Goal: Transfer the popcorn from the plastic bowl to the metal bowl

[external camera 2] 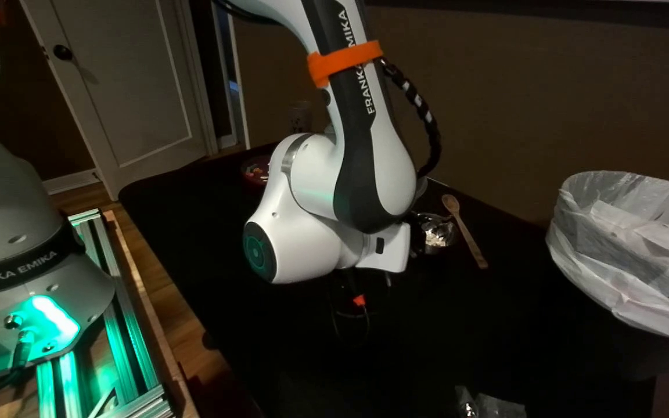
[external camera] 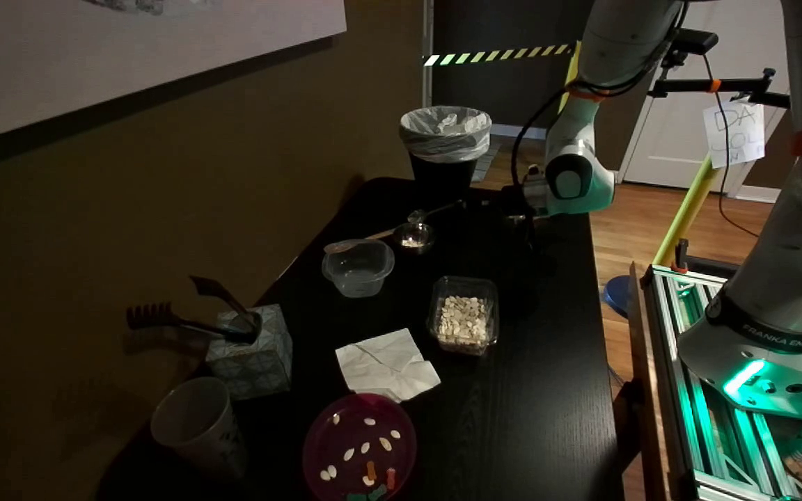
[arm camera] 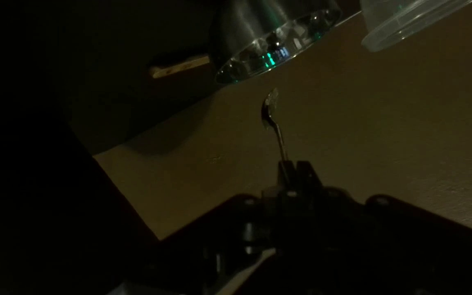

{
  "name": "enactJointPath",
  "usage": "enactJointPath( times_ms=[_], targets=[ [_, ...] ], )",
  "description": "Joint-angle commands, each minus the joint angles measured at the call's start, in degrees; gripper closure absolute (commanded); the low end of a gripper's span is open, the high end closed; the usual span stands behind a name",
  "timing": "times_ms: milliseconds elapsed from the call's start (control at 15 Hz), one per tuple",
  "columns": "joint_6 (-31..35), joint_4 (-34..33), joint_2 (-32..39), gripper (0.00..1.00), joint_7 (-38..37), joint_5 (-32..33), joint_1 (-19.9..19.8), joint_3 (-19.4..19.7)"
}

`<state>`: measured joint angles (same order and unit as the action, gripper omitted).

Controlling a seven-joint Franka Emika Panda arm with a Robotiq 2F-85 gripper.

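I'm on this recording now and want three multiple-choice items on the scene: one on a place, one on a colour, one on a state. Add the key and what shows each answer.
1. Where do the black utensils stand?
A) on the floor
B) in the tissue box
C) in the bin

2. What colour is the plate?
A) purple
B) yellow
C) white

3. What is the state of the gripper?
A) wide open
B) shut with nothing in it
C) shut on a spoon

1: B, as an exterior view shows them sticking up out of the box.
2: A, as its purple surface shows in an exterior view.
3: C, as the wrist view shows the spoon's handle running in between its close-set jaws.
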<state>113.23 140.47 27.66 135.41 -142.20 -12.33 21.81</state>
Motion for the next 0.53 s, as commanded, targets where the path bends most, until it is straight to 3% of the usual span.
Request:
enactJointPath(
  times_ms=[0,200,467],
  targets=[
    [3.91,0.92,-1.01,0.99,-3.85,0.46,0.14,-0.47],
    [6.02,0.49,-1.09,0.99,-15.83,7.88,-0.77,-0.73],
    [2.32,0.72,-1.57,0.99,-28.47,24.90,-2.27,0.42]
  ],
)
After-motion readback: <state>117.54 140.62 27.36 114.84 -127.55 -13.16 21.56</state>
